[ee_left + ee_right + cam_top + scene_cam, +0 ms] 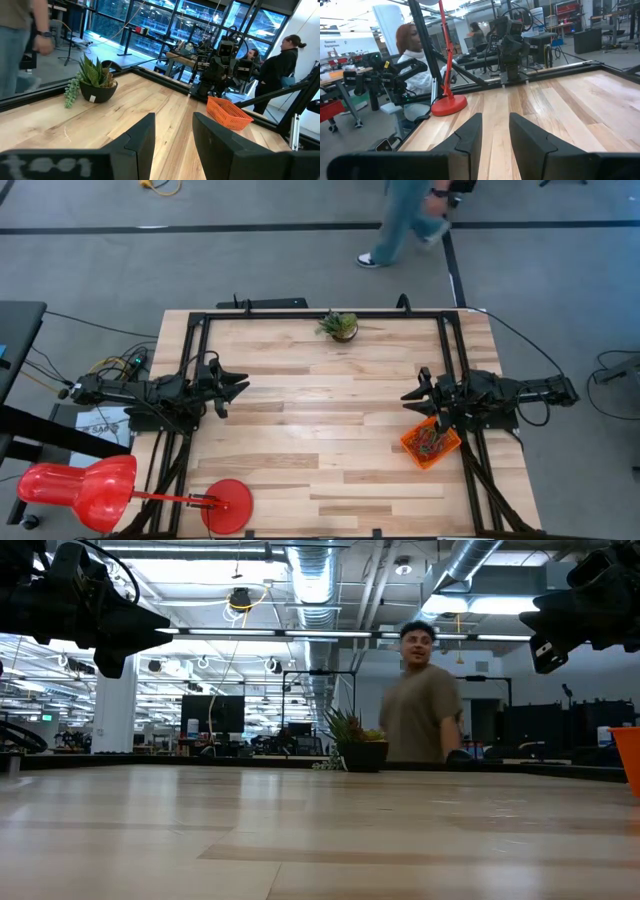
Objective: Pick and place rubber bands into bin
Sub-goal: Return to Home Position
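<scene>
While your right gripper (420, 394) hangs empty just beside the bin (406, 443), fingers narrowly apart, the left gripper (233, 388) sits likewise, well across from it. With the rubber bands (432, 441) heaped inside, one low swing could clip the rim and spill them.

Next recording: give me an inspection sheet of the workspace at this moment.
Surface: wooden table, no loose bands seen.
Job's things: rubber bands piled in the orange bin at the right edge.
Clutter: potted plant at far edge; red disc stand at near left.
Grippers: left gripper and right gripper both open, empty, raised at their sides.
Cables: cables off the table's left side.
Surroundings: person mid-stride beyond the far edge.
</scene>
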